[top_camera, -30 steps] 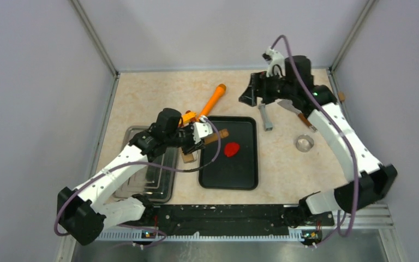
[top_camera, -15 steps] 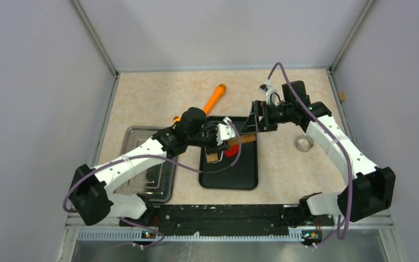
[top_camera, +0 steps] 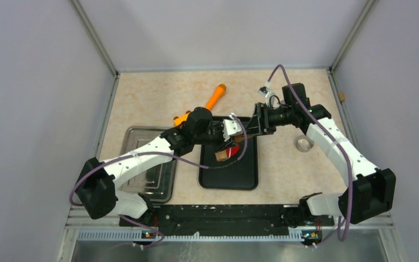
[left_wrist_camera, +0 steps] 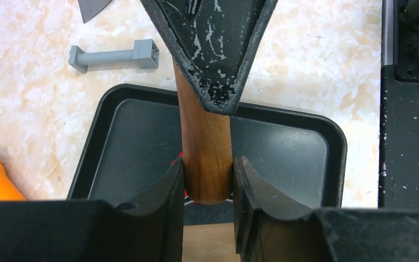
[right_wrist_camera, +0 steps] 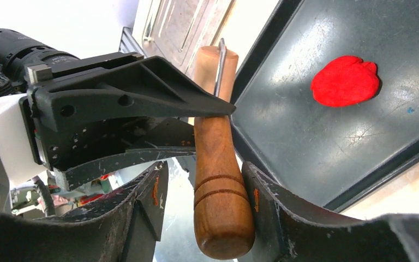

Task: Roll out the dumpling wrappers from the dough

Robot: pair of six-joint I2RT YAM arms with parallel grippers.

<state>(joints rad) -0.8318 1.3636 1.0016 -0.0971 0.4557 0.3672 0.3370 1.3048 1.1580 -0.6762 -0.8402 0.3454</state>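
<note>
The red dough (right_wrist_camera: 343, 81) lies as a small flat blob on the black tray (top_camera: 234, 177). In the top view the dough (top_camera: 231, 153) is partly covered by the wooden rolling pin (top_camera: 234, 144), which is held over it. My left gripper (left_wrist_camera: 207, 180) is shut on one end of the rolling pin (left_wrist_camera: 204, 142). My right gripper (right_wrist_camera: 204, 172) stands open around the grooved handle (right_wrist_camera: 221, 202) at the other end. Its right finger touches the wood and a gap shows at its left finger. The two grippers face each other closely.
An orange-handled tool (top_camera: 214, 98) lies behind the black tray. A steel tray (top_camera: 142, 177) sits under the left arm. A metal ring (top_camera: 304, 143) rests right of the black tray. A grey bar (left_wrist_camera: 114, 54) and a grey blade (left_wrist_camera: 93, 6) lie beyond the tray.
My left arm carried the rolling pin rightward from beside the tray to over the dough. My right arm came down from the back of the table to the pin's free handle.
</note>
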